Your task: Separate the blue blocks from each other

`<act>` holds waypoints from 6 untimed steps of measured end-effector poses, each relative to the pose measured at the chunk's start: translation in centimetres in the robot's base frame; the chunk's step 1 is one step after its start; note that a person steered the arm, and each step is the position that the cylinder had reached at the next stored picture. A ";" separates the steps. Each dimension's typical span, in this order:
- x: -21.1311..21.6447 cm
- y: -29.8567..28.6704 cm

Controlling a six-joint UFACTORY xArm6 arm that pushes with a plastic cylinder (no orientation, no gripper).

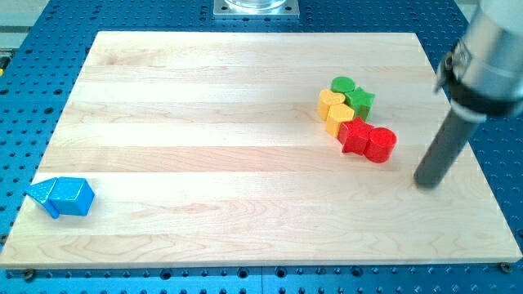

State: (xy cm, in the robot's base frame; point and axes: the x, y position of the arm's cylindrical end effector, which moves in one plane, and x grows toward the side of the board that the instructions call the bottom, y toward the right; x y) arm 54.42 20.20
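Observation:
Two blue blocks sit touching at the view's lower left: a blue triangle-like block [42, 194] on the left and a blue cube-like block [73, 197] on the right. My tip [426, 181] rests on the board at the view's right, far from the blue blocks and just right of the red blocks.
A cluster at the view's right: a green round block [342, 85], a green star block [360, 102], two yellow blocks [330, 102] [339, 117], a red star block [355, 136] and a red cylinder [380, 144]. The wooden board [229, 122] lies on a blue perforated table.

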 end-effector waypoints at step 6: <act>-1.5 -39.7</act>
State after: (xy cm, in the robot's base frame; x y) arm 52.90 -19.46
